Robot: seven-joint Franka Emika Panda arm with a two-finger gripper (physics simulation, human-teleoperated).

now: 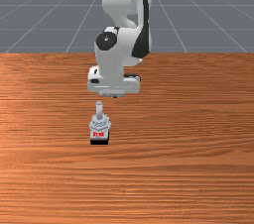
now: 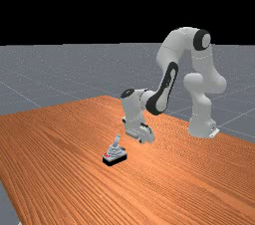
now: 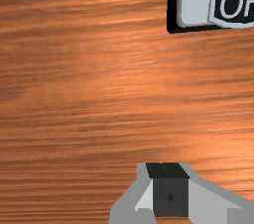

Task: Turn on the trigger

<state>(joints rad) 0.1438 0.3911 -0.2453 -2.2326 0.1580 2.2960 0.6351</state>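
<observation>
Orange-brown wooden desk point(image 1: 188, 168) beneath, my clenched grey fingers point(image 3: 163, 188) must approach, then push, the rod-like lever point(image 1: 99, 109) on the black-based grey switch point(image 1: 100, 126).

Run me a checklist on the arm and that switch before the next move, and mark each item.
1. Switch upright on the table: ok.
2. Lever not touched by the gripper: ok, a gap separates them in the front view.
3. Gripper lined up with the lever: not ok, it is off toward the arm's base and the front view's right.
4. Marking nearest the gripper read: ok as far as it shows, the wrist view has the letters "OF".
5. Red marking on the opposite side read as ON: cannot tell, too small.
6. Lever already on: cannot tell.
</observation>
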